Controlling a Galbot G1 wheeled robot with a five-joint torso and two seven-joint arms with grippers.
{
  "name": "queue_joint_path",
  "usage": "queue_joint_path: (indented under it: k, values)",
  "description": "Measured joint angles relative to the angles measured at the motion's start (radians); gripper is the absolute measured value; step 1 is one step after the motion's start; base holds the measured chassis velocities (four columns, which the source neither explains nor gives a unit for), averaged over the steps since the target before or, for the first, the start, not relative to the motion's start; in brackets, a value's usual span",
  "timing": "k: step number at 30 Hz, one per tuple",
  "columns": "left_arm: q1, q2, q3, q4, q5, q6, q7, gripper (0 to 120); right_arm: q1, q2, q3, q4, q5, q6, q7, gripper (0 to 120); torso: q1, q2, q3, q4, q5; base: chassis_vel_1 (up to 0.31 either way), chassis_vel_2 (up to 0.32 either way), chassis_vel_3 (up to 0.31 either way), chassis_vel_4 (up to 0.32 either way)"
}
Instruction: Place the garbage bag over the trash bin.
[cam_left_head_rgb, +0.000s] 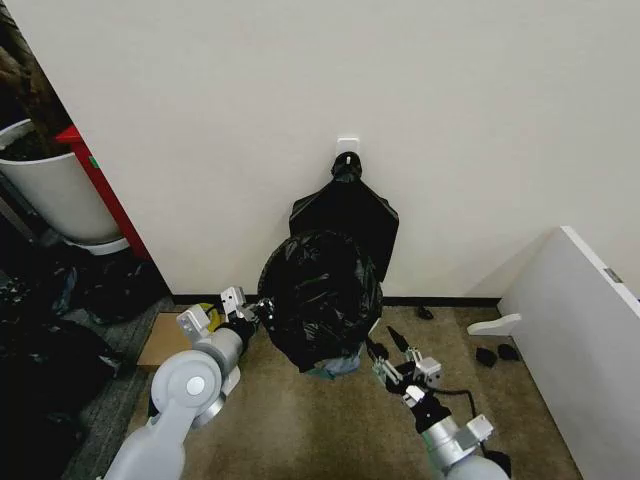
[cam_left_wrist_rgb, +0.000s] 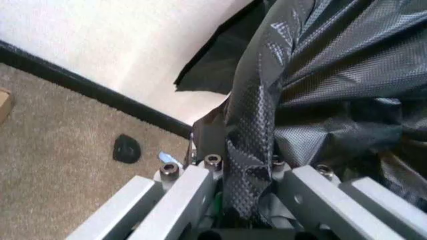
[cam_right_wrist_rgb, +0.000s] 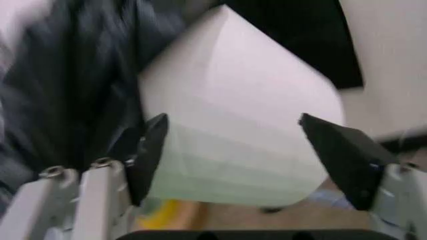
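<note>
Against the wall at far left stood a white planter (cam_left_head_rgb: 55, 195), with dark clutter on the floor below it, apart from the work. Nearer the middle, the left gripper (cam_left_head_rgb: 262, 307) reached to the left flank of the bag (cam_left_head_rgb: 322, 295); in the left wrist view its fingers (cam_left_wrist_rgb: 193, 192) were closed on a gathered fold of the crinkled plastic (cam_left_wrist_rgb: 250, 165), seemingly to keep that side of the bag pinned while the other side was dealt with. The bag hung draped over the bin (cam_right_wrist_rgb: 233, 135), hiding nearly all of it from the head view, where only a pale sliver of its base peeked out underneath. A second, flat black bag (cam_left_head_rgb: 352, 210) hung from a wall hook behind and was not involved. On the right, the right gripper (cam_left_head_rgb: 390, 352) sat low beside the bin, its fingers (cam_right_wrist_rgb: 148, 155) spread wide with nothing between them. From its wrist view the bin's white side was bare there, so the bag had probably not yet been pulled down on that flank, and the open jaws looked set to take hold of it.
</note>
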Motion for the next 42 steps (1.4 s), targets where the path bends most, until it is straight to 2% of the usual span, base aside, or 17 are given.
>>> queue_joint_path:
  k: [1, 3, 6, 10, 13, 17, 25, 27, 31, 32, 35, 37, 40, 42]
  values:
    - [-0.008, 0.0, 0.002, 0.006, -0.001, 0.0, 0.0, 0, -0.01, 0.006, -0.002, 0.033, 0.075, -0.001, -0.005, 83, 0.0, 0.0, 0.0, -0.0001, -0.0001, 0.0, 0.0, 0.0, 0.0]
    - [-0.011, 0.001, 0.003, 0.009, -0.002, 0.0, 0.0, 0, -0.017, 0.009, -0.004, 0.049, 0.107, -0.001, -0.012, 86, 0.0, 0.0, 0.0, -0.0001, -0.0001, 0.0, 0.0, 0.0, 0.0]
    - [-0.02, 0.005, 0.005, 0.019, -0.002, -0.001, 0.0, 0, -0.045, 0.015, -0.019, 0.082, 0.181, 0.023, -0.106, 98, 0.0, 0.0, 0.0, -0.0001, -0.0001, 0.0, 0.0, 0.0, 0.0]
    - [-0.025, 0.008, 0.005, 0.028, -0.002, -0.001, 0.0, 0, -0.056, 0.016, -0.041, 0.085, 0.205, 0.039, -0.184, 100, 0.0, 0.0, 0.0, -0.0001, 0.0, 0.0, 0.0, 0.0, 0.0]
    - [-0.028, 0.01, 0.005, 0.03, -0.002, -0.001, 0.0, 0, -0.053, 0.016, -0.053, 0.064, 0.191, 0.041, -0.224, 100, 0.0, 0.0, 0.0, 0.0, -0.0001, 0.0, 0.0, 0.0, 0.0]
    - [-0.03, 0.013, 0.005, 0.028, -0.005, -0.001, 0.0, 0, -0.032, 0.016, -0.063, -0.035, 0.112, 0.047, -0.345, 100, 0.0, 0.0, 0.0, 0.0, 0.0002, 0.0, 0.0, 0.0, 0.0]
    - [-0.029, 0.013, 0.005, 0.02, -0.006, -0.001, 0.0, 0, -0.006, 0.027, -0.061, -0.096, 0.072, 0.045, -0.346, 100, 0.0, 0.0, 0.0, 0.0, 0.0002, 0.0, 0.0, 0.0, 0.0]
    - [-0.031, 0.012, 0.007, 0.02, -0.006, -0.001, 0.0, 0, -0.003, 0.03, -0.059, -0.098, 0.073, 0.045, -0.346, 98, 0.0, 0.0, 0.0, 0.0, 0.0001, 0.0, 0.0, 0.0, 0.0]
    - [-0.035, 0.008, 0.009, 0.02, -0.006, 0.0, -0.001, 0, 0.002, 0.033, -0.055, -0.099, 0.079, 0.046, -0.366, 81, 0.0, 0.0, 0.0, 0.0, 0.0001, 0.0, 0.0, 0.0, 0.0]
    - [-0.035, 0.008, 0.009, 0.02, -0.006, 0.0, -0.001, 0, 0.002, 0.033, -0.055, -0.099, 0.079, 0.046, -0.366, 81, 0.0, 0.0, 0.0, 0.0, 0.0001, 0.0, 0.0, 0.0, 0.0]
    - [-0.037, 0.006, 0.011, 0.018, -0.006, 0.002, -0.001, 0, 0.004, 0.036, -0.048, -0.108, 0.078, 0.046, -0.382, 67, 0.0, 0.0, 0.0, -0.0001, 0.0001, 0.0, 0.0, 0.0, 0.0]
    - [-0.037, 0.006, 0.011, 0.016, -0.006, 0.002, -0.001, 0, 0.004, 0.036, -0.047, -0.111, 0.077, 0.047, -0.386, 63, 0.0, 0.0, 0.0, -0.0001, 0.0001, 0.0, 0.0, 0.0, 0.0]
    - [-0.03, 0.006, 0.01, 0.007, -0.006, 0.004, -0.002, 0, 0.006, 0.04, -0.041, -0.129, 0.056, 0.051, -0.405, 48, 0.0, 0.0, 0.0, -0.0001, 0.0001, 0.0, 0.0, 0.0, 0.0]
    - [-0.026, 0.006, 0.01, 0.004, -0.005, 0.004, -0.002, 0, 0.006, 0.042, -0.038, -0.14, 0.04, 0.056, -0.413, 43, 0.0, 0.0, 0.0, 0.0, 0.0001, 0.0, 0.0, 0.0, 0.0]
